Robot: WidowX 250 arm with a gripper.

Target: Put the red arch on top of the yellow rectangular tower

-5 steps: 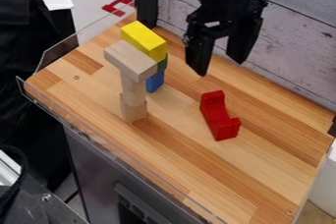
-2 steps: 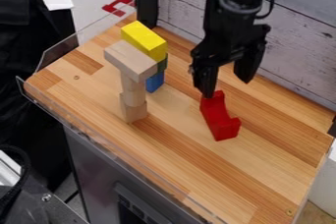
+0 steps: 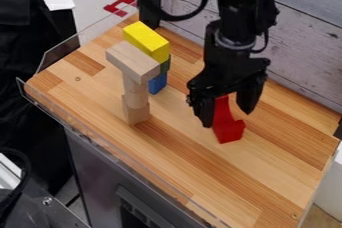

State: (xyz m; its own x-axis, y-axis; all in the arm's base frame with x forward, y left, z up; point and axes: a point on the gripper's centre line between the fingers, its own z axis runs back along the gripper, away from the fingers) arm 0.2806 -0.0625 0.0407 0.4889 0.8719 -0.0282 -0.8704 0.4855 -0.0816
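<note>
Jaws (image 3: 228, 118) lowered, red arch (image 3: 229, 131) btwn, jaws apart

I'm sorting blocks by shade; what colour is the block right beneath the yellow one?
Green, clearest in the camera view.

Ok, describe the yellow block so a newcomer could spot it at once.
In the camera view, a plain wood tower stands on the wooden tabletop. The yellow block lies behind it, atop a green block and a blue block; no other block is yellow.
</note>
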